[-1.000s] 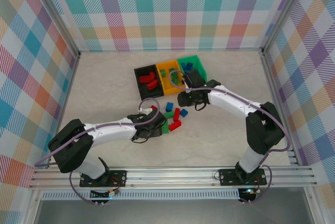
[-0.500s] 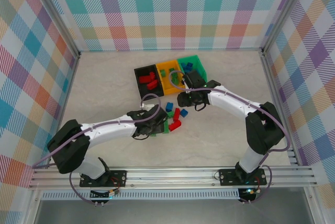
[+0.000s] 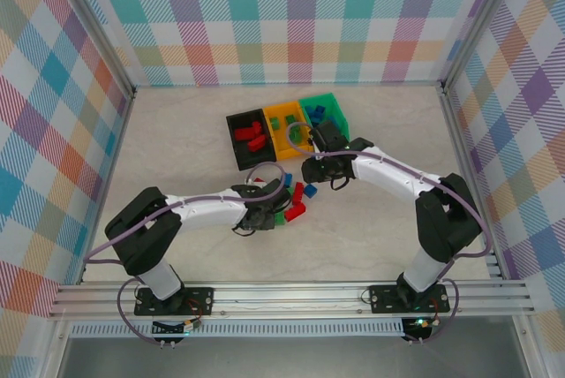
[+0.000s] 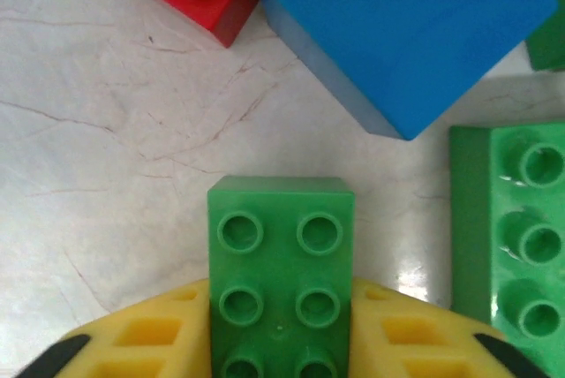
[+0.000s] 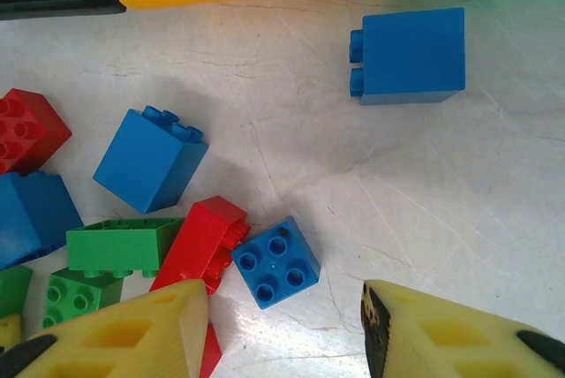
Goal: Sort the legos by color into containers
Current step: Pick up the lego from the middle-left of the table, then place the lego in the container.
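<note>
Legos (image 3: 290,200) lie in a small heap on the table (image 3: 177,148), just in front of the containers (image 3: 267,111). Red, blue and green ones are mixed up there, so these are not sorted yet. One big blue brick (image 5: 408,54) lies alone, close to the bins.

Some work is done. The black bin (image 3: 237,155) has red bricks in it, the orange-yellow bin (image 3: 281,109) has green ones, and the green bin (image 3: 325,98) has blue ones. I think about half the job is left.

The left gripper (image 4: 281,294) is down at the heap and squeezes a green brick (image 4: 281,219) from both sides. I cannot tell if it is off the table. It belongs in the orange-yellow bin.

The right gripper (image 5: 287,325) hangs over the heap with its fingers wide apart and nothing between them. A small blue brick (image 5: 275,272) lies just ahead of it.
</note>
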